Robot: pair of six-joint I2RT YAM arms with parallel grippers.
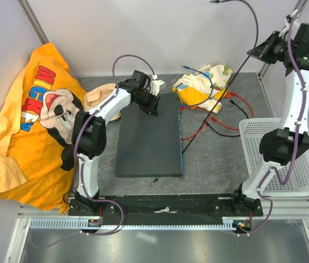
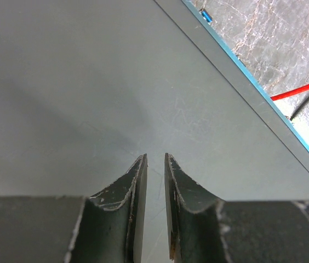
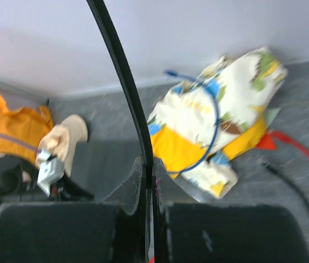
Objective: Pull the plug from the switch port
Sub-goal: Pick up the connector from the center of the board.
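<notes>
Top external: found the switch (image 1: 149,137) flat at mid-tabletop (image 1: 215,159), teal socket edge rightward, with the left claw (image 1: 150,104) over the far part of its lid, a little right of the middle. Left wrist: saw that claw pinched to a slim slit, nothing between, just over the grey lid. Right wrist: caught the right claw (image 3: 148,175) clamped on a black cable (image 3: 119,66), held high at far right, with the cable slanting down toward the teal edge; cannot tell whether its plug sits in a port.

grey marbled tabletop (image 1: 220,164), pale walls (image 1: 143,33)
</notes>
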